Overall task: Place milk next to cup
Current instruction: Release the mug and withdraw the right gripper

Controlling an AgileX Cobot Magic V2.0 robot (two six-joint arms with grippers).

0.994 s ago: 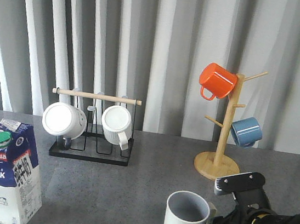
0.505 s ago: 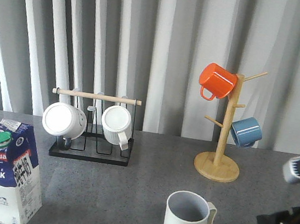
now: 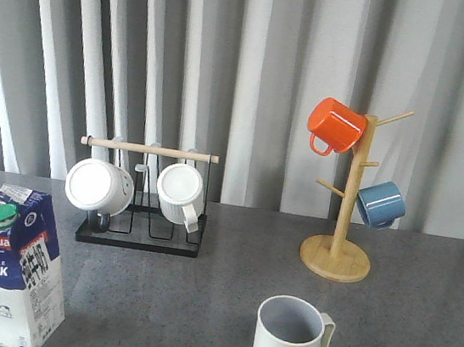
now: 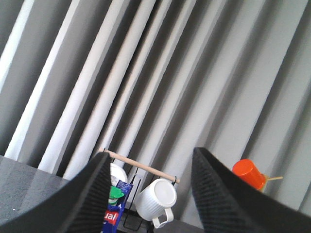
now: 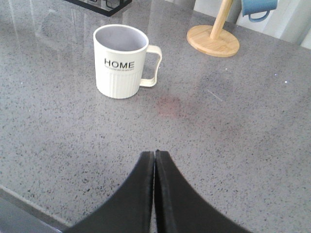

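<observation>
Lighting: even, diffuse, moderately bright in all three views. Front view sharp; curtain (image 3: 228,70) shows soft vertical shading in its folds. Shadows on counter (image 3: 226,284) faint, soft-edged. Right wrist view: pale sheen on the counter towards 11 o'clock, speckle crisp around the cup (image 5: 120,60); dark claw (image 5: 154,194) at 6 o'clock slightly soft. Left wrist view: tilted, curtain mildly blurred; claw fingers (image 4: 92,194) near-black, out of focus, little surface detail.

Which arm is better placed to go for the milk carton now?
Left. The milk carton stands at the table's left side, and the open left claw already faces it; the right claw is shut.
</observation>
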